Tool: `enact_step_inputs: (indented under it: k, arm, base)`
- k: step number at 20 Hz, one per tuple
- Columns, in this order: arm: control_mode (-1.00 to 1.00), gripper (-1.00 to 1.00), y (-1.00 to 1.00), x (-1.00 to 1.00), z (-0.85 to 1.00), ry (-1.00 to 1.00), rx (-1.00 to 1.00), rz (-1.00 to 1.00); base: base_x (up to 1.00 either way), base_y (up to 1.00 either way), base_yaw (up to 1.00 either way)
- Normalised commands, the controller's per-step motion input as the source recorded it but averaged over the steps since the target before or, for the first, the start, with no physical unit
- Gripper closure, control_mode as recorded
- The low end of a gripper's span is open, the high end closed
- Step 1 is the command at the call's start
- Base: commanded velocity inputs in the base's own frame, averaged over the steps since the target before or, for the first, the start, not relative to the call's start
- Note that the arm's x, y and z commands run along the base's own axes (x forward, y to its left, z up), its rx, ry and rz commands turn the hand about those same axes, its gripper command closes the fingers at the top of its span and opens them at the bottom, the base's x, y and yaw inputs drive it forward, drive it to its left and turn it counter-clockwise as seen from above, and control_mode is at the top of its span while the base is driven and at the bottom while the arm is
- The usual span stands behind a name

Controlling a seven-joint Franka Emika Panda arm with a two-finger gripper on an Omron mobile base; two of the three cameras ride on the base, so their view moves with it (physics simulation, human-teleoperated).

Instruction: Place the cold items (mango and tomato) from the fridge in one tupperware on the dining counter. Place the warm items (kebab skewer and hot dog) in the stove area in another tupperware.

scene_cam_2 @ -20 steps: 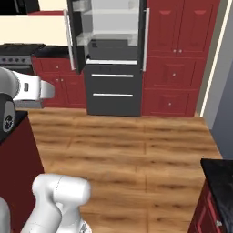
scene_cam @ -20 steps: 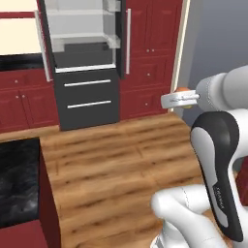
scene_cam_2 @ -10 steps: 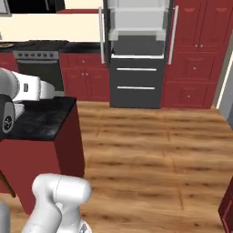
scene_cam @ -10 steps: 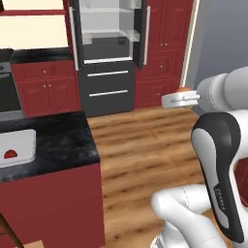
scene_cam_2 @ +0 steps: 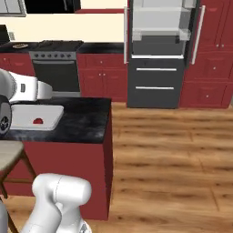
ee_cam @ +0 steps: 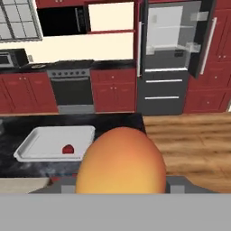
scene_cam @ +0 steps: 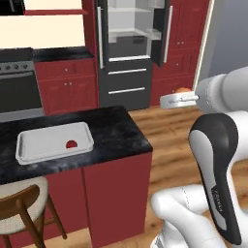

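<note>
Already the small red tomato (scene_cam: 71, 144) lies near the right edge of the shallow white tupperware tray (scene_cam: 34, 154) on the black dining counter (scene_cam: 121, 131). Leftward, the gripper (ee_cam: 121, 191) carries the orange mango (ee_cam: 120, 162); warm items remain.

Black dining counter (scene_cam: 121, 131), white tupperware (scene_cam: 53, 143) lying on it
</note>
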Motion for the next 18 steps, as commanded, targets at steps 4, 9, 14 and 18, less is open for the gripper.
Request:
enact_step_inputs:
  k: [4, 9, 14, 18]
  arm:
    - [1.00, 1.00, 0.00, 0.00, 0.00, 0.00, 0.00, 0.00]
    - [1.00, 1.00, 0.00, 0.00, 0.00, 0.00, 0.00, 0.00]
    - [1.00, 1.00, 0.00, 0.00, 0.00, 0.00, 0.00, 0.00]
    - [-1.00, 1.00, 0.03, 0.25, -0.05, 0.10, 0.00, 0.08]
  base:
    - [0.63, 0.66, 0.16]
    - [0.47, 0.87, 0.31]
    - [0.83, 0.56, 0.40]
    - [0.75, 0.07, 0.28]
